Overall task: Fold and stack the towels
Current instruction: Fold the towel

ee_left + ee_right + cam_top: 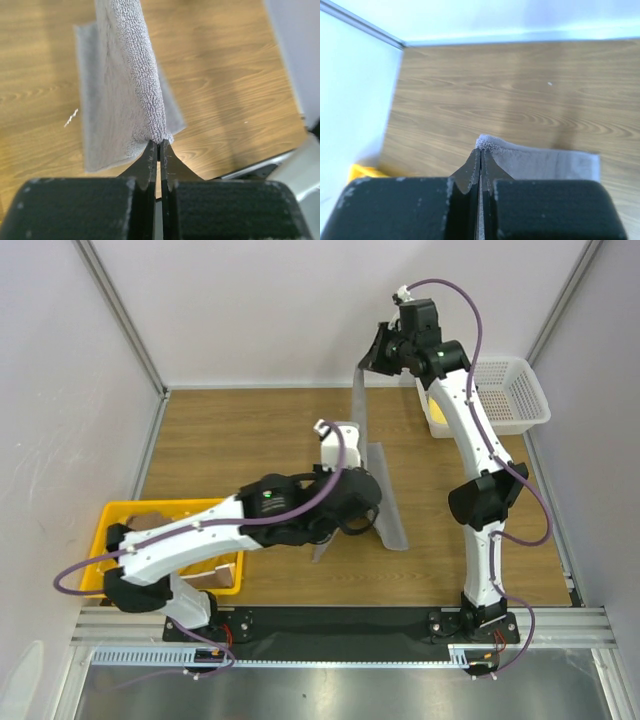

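Observation:
A grey towel (385, 490) hangs stretched between my two grippers above the middle of the table, its lower part draped on the wood. My right gripper (378, 352) is shut on one corner and holds it high at the back; the right wrist view shows that gripper (481, 150) pinching the towel (545, 162). My left gripper (365, 512) is shut on another corner at about the same height; the left wrist view shows that gripper (160, 142) with the towel (125, 100) stretching from it. A yellow towel (437, 423) lies in the basket. A light brown towel (215, 575) lies in the tray, partly hidden by my left arm.
A yellow plastic tray (110, 530) stands at the front left, and its corner shows in the right wrist view (362, 172). A white mesh basket (505, 390) stands at the back right. Aluminium frame posts and white walls close in the table.

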`<move>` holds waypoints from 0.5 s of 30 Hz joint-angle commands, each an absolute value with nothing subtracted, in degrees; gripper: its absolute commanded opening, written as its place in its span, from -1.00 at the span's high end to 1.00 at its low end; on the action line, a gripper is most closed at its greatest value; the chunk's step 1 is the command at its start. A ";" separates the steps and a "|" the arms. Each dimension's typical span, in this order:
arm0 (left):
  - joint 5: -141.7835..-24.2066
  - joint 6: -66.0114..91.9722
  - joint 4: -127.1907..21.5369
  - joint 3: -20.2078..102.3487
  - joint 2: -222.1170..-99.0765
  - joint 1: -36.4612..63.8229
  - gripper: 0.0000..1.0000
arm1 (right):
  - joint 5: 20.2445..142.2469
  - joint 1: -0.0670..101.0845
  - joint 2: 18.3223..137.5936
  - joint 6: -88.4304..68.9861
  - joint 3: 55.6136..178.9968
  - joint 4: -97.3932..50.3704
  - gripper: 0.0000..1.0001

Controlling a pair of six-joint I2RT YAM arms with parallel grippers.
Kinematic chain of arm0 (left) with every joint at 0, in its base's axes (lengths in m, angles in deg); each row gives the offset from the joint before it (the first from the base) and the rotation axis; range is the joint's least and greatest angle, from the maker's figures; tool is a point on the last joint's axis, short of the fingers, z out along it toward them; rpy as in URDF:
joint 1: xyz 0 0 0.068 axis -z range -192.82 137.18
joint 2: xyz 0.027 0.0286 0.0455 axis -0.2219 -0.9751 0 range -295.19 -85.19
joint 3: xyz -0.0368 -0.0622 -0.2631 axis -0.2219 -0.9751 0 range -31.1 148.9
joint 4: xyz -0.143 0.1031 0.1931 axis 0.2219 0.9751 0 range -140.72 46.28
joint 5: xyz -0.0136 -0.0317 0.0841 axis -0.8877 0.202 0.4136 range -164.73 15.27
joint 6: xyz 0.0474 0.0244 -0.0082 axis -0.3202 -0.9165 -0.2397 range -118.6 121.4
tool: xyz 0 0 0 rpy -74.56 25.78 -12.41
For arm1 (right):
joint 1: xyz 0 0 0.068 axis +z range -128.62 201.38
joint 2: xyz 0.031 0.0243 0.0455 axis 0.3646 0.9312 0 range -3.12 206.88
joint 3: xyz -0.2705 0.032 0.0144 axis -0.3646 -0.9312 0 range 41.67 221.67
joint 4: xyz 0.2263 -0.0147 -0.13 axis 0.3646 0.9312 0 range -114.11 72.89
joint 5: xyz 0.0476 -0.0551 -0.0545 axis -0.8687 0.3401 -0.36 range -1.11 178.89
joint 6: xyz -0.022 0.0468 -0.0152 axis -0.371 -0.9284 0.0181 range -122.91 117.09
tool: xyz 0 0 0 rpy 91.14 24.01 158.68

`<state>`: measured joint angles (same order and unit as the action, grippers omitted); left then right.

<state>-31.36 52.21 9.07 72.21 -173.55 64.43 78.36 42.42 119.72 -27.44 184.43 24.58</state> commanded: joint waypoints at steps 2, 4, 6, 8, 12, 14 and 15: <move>-30.35 47.90 10.54 74.46 -166.69 64.79 0.99 | 72.46 42.47 115.18 -31.64 187.92 19.84 1.00; -29.47 46.93 10.10 73.15 -164.57 64.79 0.99 | 71.66 43.09 114.57 -32.35 187.40 18.79 1.00; -28.25 46.75 10.62 72.53 -161.50 64.79 0.99 | 70.96 44.57 114.04 -33.84 186.78 16.78 1.00; -25.88 46.49 11.85 71.91 -159.90 64.70 0.99 | 69.74 45.81 113.86 -35.16 185.90 14.93 1.00; -22.27 46.93 17.21 72.87 -156.39 64.61 0.99 | 69.20 49.32 114.82 -40.51 185.81 9.75 1.00; -20.95 43.96 19.41 74.19 -153.93 64.61 0.99 | 68.76 51.26 115.79 -42.54 185.99 6.15 1.00; -20.51 42.90 19.94 74.72 -153.23 64.61 0.99 | 68.76 51.79 116.05 -43.33 186.07 5.00 1.00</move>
